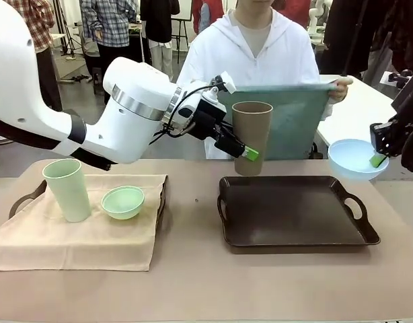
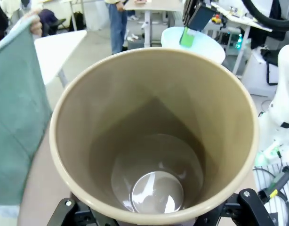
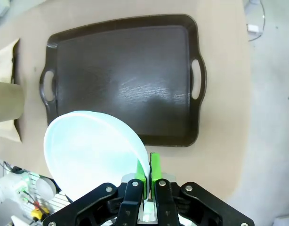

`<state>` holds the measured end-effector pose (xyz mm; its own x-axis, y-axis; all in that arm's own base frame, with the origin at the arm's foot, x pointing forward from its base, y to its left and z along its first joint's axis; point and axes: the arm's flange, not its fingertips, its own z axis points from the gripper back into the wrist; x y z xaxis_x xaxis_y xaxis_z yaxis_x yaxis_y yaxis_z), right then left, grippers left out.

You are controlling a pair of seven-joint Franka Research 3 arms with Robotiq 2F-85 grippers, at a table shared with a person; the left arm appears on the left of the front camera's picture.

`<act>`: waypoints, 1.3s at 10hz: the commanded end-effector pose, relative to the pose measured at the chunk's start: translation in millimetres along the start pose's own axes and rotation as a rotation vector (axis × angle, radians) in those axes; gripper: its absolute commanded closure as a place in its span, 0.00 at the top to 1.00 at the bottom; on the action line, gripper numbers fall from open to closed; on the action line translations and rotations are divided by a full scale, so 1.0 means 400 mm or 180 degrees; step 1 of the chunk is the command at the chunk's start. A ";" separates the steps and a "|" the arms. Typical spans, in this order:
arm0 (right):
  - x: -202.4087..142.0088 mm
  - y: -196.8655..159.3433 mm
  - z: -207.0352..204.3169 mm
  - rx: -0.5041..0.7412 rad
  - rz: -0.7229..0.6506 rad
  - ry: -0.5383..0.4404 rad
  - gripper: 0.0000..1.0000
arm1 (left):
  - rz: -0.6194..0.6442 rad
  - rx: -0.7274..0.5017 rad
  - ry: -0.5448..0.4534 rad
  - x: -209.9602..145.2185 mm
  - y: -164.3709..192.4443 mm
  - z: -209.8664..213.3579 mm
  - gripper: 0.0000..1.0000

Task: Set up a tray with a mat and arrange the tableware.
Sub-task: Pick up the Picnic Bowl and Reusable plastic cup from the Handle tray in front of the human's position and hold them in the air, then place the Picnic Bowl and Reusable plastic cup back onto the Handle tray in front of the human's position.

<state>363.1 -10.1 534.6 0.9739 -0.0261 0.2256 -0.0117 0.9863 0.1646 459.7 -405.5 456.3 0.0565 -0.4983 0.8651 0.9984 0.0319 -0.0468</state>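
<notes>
On the near left of the table a beige cloth [image 1: 79, 232] is lying over a second tray [image 1: 21, 200], and the mint green tumbler [image 1: 66, 190] and the mint green bowl [image 1: 122, 202] are standing on it, just beside each other; to the right the dark tray [image 1: 294, 212] is lying bare, its mat not yet laid. Above the tray's far left corner the brown tumbler [image 1: 251, 136] is being held upright and clear of the table by the left gripper [image 1: 241, 149], whose jaws are clasped round its lower wall; off the tray's right side the pale blue bowl [image 1: 356, 159] is being pinched at its rim by the clenched right gripper [image 1: 379, 159], and is hanging tilted. Farthest off, a green mat [image 1: 287, 121] is being held up by the person's hand [image 1: 340, 86] behind the tumbler. The step in hand is judged to be the laying of the mat; both pieces are best kept lifted and off to the sides while the mat is being spread flat inside the rim, and only then lowered gently, tumbler upright, bowl levelled.
</notes>
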 end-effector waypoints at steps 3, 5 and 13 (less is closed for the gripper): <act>0.001 -0.010 -0.041 0.0097 -0.0037 0.0061 0.00 | 0.0004 0.0020 0.0007 -0.001 -0.014 0.005 0.24; -0.014 -0.001 -0.002 0.0011 -0.0005 0.0000 0.00 | 0.0004 0.0020 0.0007 -0.001 -0.014 0.005 0.24; -0.014 -0.001 -0.002 0.0011 -0.0005 0.0000 0.00 | 0.0004 0.0020 0.0007 -0.001 -0.014 0.005 0.24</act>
<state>358.4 -9.8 531.0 0.9746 -0.0282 0.2224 -0.0101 0.9855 0.1694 452.1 -403.1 454.7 0.0593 -0.5079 0.8594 0.9981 0.0464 -0.0414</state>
